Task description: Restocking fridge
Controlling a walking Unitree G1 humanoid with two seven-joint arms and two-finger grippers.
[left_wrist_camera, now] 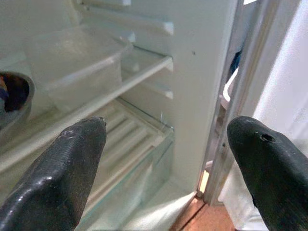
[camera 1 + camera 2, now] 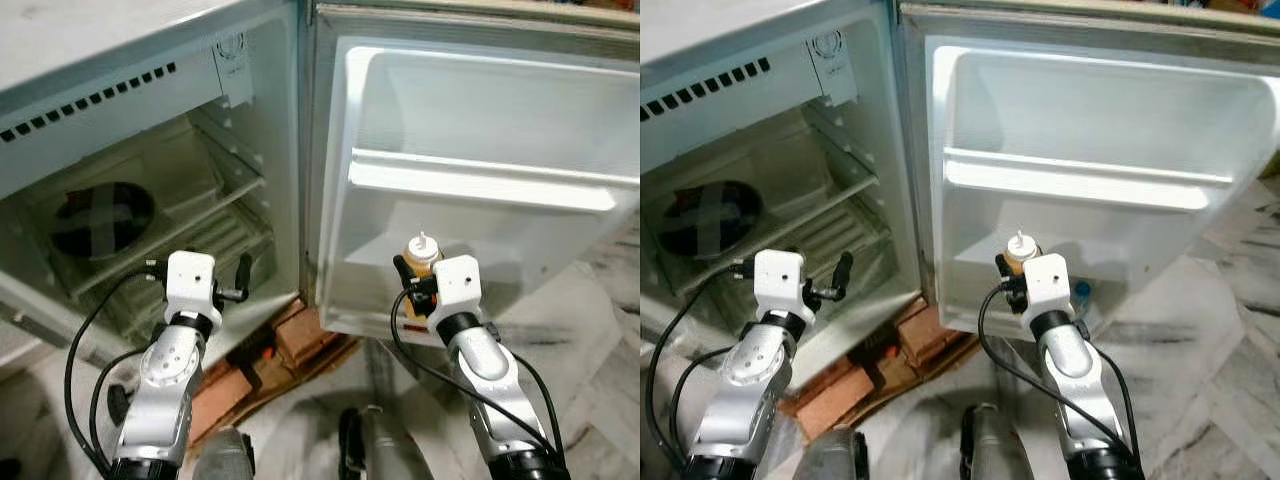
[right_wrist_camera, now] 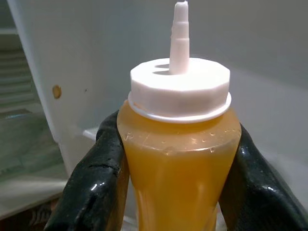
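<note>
A squeeze bottle [image 2: 421, 257] of orange-yellow sauce with a white nozzle cap stands upright between the black fingers [image 3: 91, 183] of my right gripper [image 2: 412, 285], which is shut on it. The bottle [image 3: 179, 159] is held at the lower part of the open fridge door [image 2: 480, 130], below its white door shelf [image 2: 480, 185]. My left gripper [image 2: 240, 280] is open with nothing between its fingers [image 1: 72, 163], in front of the fridge's lower shelves [image 1: 130, 130].
Inside the fridge [image 2: 150, 200] a dark round bowl [image 2: 100, 218] sits on a shelf, beside a clear plastic box [image 1: 77, 62]. Bricks [image 2: 300, 335] lie on the floor under the fridge's front corner. A small blue thing [image 2: 1081, 291] lies in the door's bottom tray.
</note>
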